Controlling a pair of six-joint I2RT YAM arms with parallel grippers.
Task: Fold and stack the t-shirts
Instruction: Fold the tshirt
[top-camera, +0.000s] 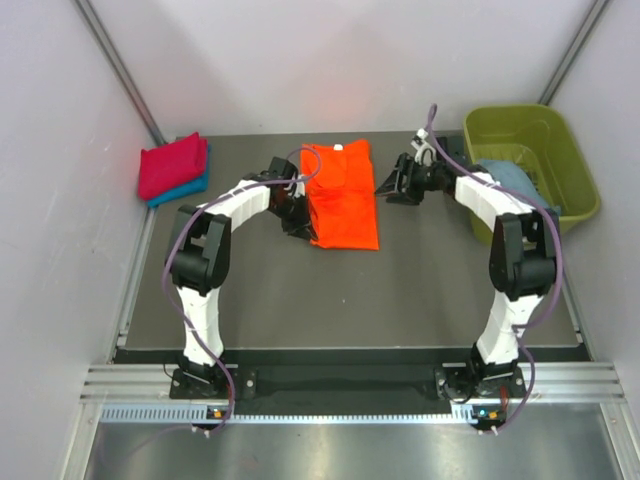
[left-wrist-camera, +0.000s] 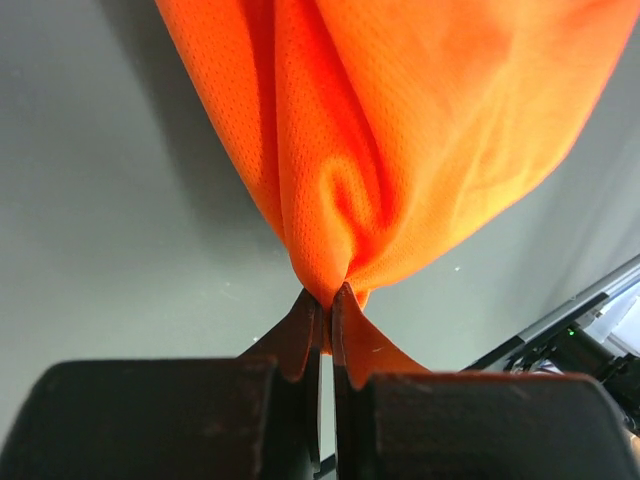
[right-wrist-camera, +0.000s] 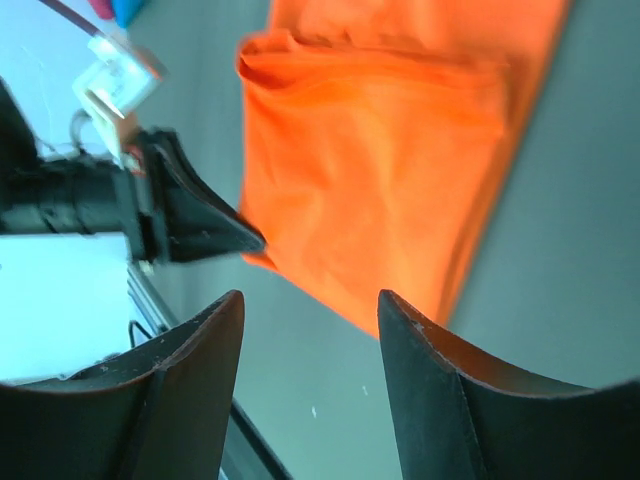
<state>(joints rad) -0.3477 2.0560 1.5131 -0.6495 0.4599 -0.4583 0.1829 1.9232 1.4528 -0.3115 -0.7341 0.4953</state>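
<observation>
The bright orange t-shirt (top-camera: 340, 195) lies partly folded at the back middle of the dark table. My left gripper (top-camera: 298, 226) is at the shirt's near left corner; in the left wrist view it (left-wrist-camera: 330, 295) is shut on a bunched corner of the orange cloth (left-wrist-camera: 400, 130). My right gripper (top-camera: 390, 186) is open and empty just right of the shirt; in the right wrist view it (right-wrist-camera: 310, 305) hovers over bare table in front of the orange shirt (right-wrist-camera: 380, 170). A folded crimson-pink t-shirt (top-camera: 172, 163) lies on a folded blue one (top-camera: 183, 190) at the back left.
An olive-green tub (top-camera: 560, 140) stands at the back right with light blue cloth (top-camera: 510, 177) inside, close behind my right arm. Pale walls enclose the table on the left, back and right. The left gripper's finger (right-wrist-camera: 200, 225) shows in the right wrist view.
</observation>
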